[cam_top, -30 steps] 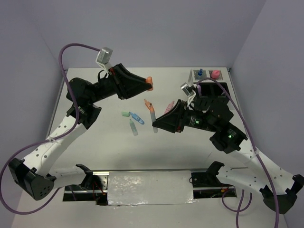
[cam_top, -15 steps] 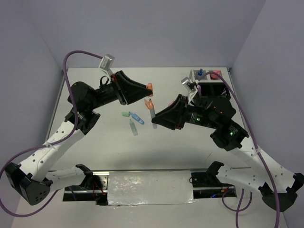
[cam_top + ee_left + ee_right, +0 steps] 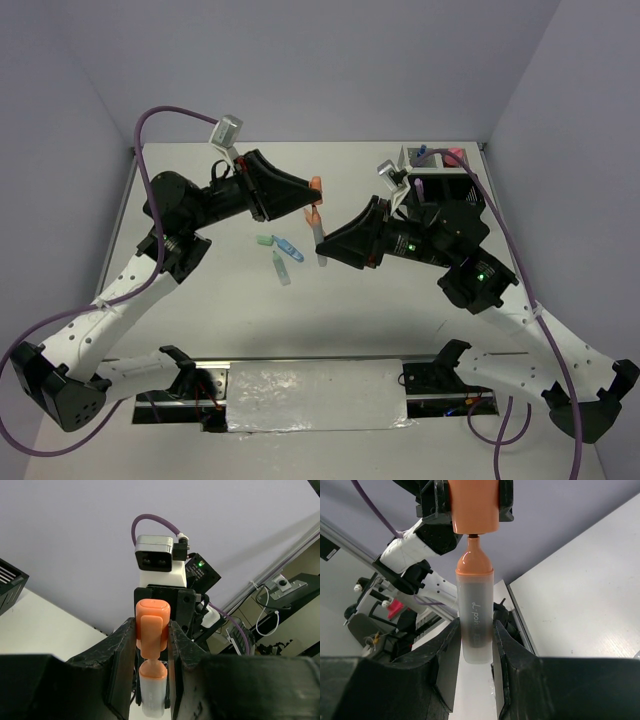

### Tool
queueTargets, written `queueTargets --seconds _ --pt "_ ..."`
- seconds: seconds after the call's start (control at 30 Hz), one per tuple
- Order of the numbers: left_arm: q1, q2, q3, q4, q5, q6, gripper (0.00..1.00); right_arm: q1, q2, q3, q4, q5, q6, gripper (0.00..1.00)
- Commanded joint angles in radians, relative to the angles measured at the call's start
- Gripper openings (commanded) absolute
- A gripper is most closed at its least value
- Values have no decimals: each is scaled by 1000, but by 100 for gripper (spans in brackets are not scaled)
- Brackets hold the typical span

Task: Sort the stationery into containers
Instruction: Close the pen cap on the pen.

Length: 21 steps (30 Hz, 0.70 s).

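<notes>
My left gripper is shut on an orange cap, held above the table's middle. Facing it, my right gripper is shut on the clear barrel of an orange marker. The marker's orange tip points at the cap's mouth, with a small gap between them. A green piece, a blue marker and a pale green marker lie on the table to the left. The white mesh tray at the back right holds a blue-capped bottle and a pink item.
The black slatted organiser sits just in front of the white tray, mostly hidden by my right arm; a purple marker stands in it. Grey walls close the table at the back and both sides.
My right gripper has carried the marker up and away from me, bringing its tip close to the cap. My left arm shifted slightly, with the cap staying almost in place.
</notes>
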Motion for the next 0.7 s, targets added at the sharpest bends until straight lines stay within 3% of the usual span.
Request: queueTargets --seconds 0.0,0.67 --pt "-3 -16 24 15 9 32 5 -5 -12 29 89 1 -3 9" --pt "-3 -33 27 -30 -83 32 2 -16 -40 2 60 -5 -6 9"
